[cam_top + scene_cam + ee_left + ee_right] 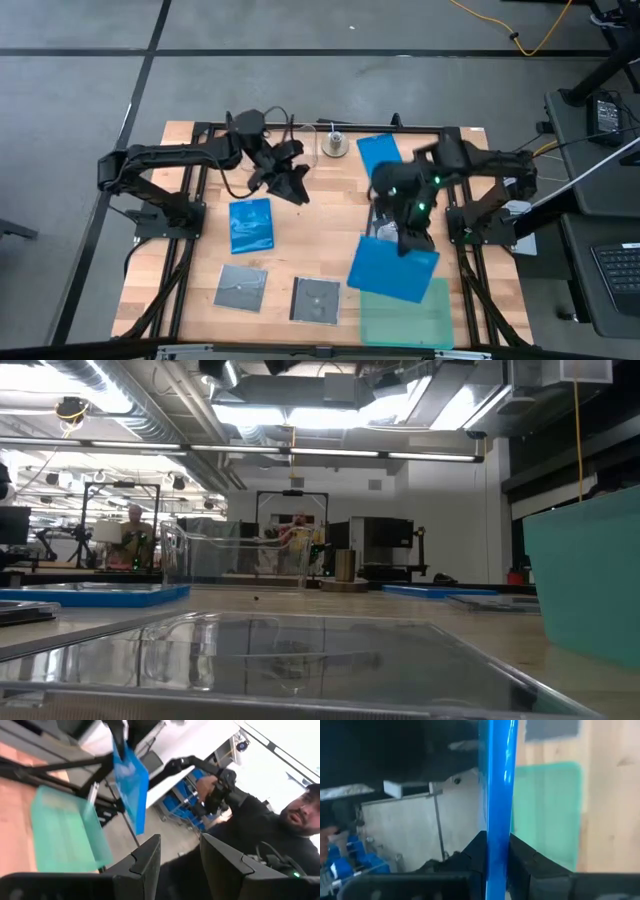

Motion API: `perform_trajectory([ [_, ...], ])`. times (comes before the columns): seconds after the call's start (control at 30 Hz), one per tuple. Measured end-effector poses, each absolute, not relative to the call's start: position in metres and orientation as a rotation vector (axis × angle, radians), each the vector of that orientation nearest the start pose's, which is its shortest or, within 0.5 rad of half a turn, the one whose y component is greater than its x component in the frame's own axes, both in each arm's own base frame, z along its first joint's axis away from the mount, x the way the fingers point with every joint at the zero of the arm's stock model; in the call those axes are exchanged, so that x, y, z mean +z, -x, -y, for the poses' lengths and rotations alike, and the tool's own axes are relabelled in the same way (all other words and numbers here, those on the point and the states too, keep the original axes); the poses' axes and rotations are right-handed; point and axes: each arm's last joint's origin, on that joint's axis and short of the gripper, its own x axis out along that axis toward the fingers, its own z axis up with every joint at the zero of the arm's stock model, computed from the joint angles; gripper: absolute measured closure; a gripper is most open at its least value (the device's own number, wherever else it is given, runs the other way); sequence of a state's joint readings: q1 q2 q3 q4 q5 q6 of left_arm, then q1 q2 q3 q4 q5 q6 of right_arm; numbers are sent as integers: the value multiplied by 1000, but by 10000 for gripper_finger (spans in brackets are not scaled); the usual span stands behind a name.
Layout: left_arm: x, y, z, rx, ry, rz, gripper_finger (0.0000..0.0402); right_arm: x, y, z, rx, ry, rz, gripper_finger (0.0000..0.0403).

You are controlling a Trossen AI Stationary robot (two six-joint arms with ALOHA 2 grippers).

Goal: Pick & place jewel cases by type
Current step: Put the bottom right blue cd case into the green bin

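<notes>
Counting from the high view, we list three blue jewel cases and three grey-black ones in sight, six in all; the third grey-black one is partly hidden under the right gripper. Blue case one [251, 225] lies flat left of the table's centre, toward 9 o'clock; blue case two [379, 152] lies at the far edge, toward 12 o'clock, just beside a small metal cylinder [335, 145]; blue case three [392, 268] is held tilted above the table toward 4 o'clock, over the edge of the teal-green tray [408, 318], which sits at 5 o'clock. Grey-black case one [241, 288] lies toward 7 o'clock; grey-black case two [316, 300] lies toward 6 o'clock, just beside it, the two apart.

Right gripper [408, 240]: fingers pressed onto blue case three, which shows edge-on [497, 795] between them in the right wrist view, the tray [547, 815] behind it. Left gripper [290, 183]: toward 11 o'clock, above bare wood, fingers [145, 862] spread with a clear gap, holding nothing; its wrist view shows the held case [131, 780], the tray [65, 832] and a person [270, 827] beyond the table.

One clear tub [235, 555] shows in the low view.
</notes>
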State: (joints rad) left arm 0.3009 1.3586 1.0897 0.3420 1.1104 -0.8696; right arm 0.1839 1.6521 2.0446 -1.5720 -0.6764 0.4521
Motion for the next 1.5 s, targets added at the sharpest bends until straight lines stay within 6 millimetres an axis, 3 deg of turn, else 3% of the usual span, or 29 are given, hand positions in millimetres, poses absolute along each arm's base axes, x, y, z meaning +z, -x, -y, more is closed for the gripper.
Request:
perform_trajectory([
  [0.2, 375, -274, -76, -724, 742, -227, 272, 417, -264, -103, 505, -682, -1485, 353],
  [0.47, 382, -263, -88, -667, 727, -180, 272, 358, -268, -134, 635, -694, -1665, 353],
  [0.73, 382, -263, -89, -650, 725, -170, 272, 307, -281, -141, 732, -709, -1626, 352],
  [1.17, 382, -267, -78, -669, 717, -171, 272, 233, -281, -140, 663, -742, -1616, 352],
  [1.5, 382, -268, -76, -678, 716, -174, 272, 194, -274, -139, 625, -803, -1604, 352],
])
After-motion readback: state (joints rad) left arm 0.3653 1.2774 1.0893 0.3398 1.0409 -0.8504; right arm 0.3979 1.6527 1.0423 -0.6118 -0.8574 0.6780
